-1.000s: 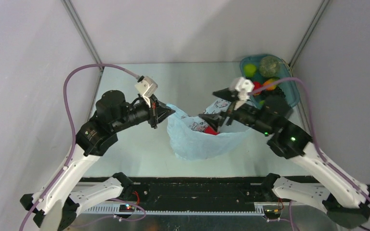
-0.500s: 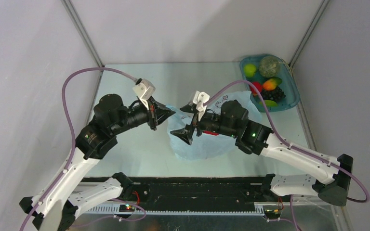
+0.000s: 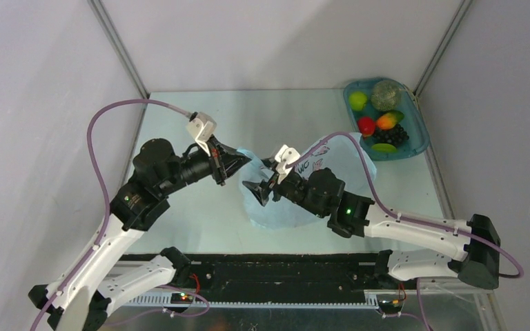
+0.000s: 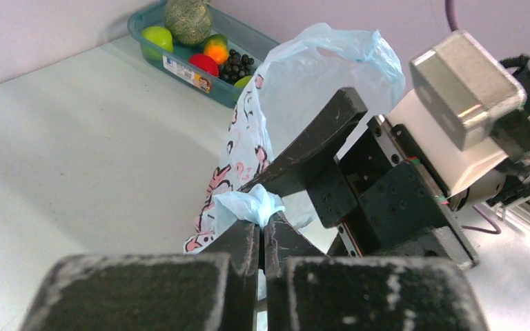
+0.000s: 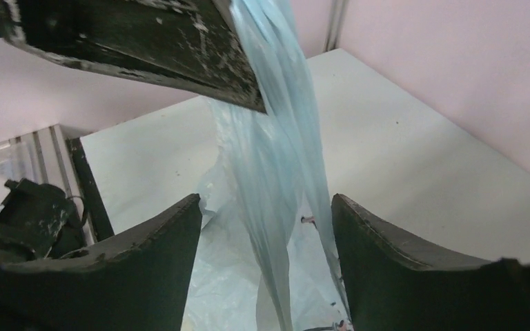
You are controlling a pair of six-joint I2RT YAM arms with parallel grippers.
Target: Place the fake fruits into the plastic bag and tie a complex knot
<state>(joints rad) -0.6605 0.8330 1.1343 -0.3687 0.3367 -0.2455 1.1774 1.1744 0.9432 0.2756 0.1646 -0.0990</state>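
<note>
The right fingers (image 5: pixel 145 255) have been brought across to the left fingers (image 4: pixel 245 243), which are clamped on the plastic bag (image 5: pixel 276 172); its strip hangs between the parted right ones. If pinched off-centre, the film could be lost.

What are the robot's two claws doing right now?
Left gripper: shut on the thin light-blue plastic bag.
Right gripper: open, one finger on each side of the bag.
</note>
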